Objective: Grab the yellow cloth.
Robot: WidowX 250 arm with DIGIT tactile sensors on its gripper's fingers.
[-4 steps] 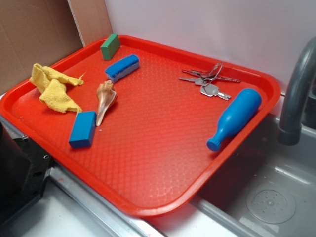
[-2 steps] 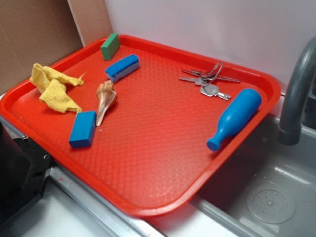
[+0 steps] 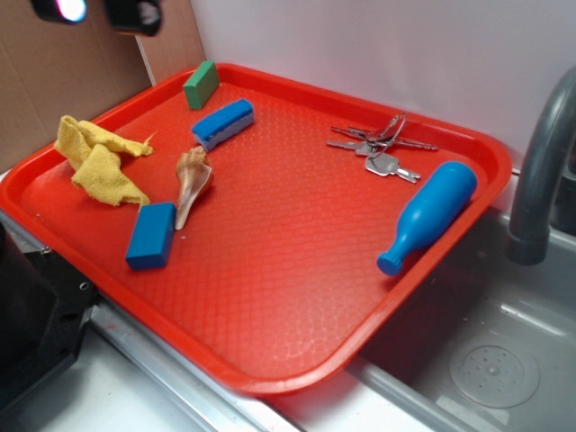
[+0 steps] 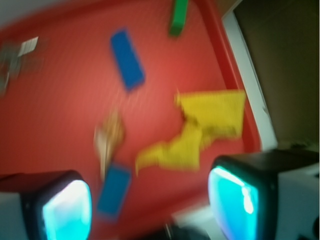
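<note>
The yellow cloth is found crumpled on the red tray, close against the tray's rim at about nine o'clock in the exterior view. It is flanked by the seashell at its three o'clock and the blue block toward five o'clock, both near but apart from it.

The pincer is seen only as a dark, blurred shape at the top edge of the exterior view, high above the tray and roughly over the cloth, at its twelve o'clock in the picture.

In the wrist view, the two fingers are shown spread wide at the bottom of the frame, with nothing held between them. The yellow cloth is seen beyond them, offset toward one o'clock from the midpoint between the tips and lying nearer the right-hand finger of the picture. Its long axis is judged to run diagonally, from about seven o'clock up to one o'clock.

The coming move is judged to call for a descent with a small shift toward the tray's rim, so that the cloth's bunched middle is straddled. The rim lies just beside the cloth, and a finger could be caught on it.
</note>
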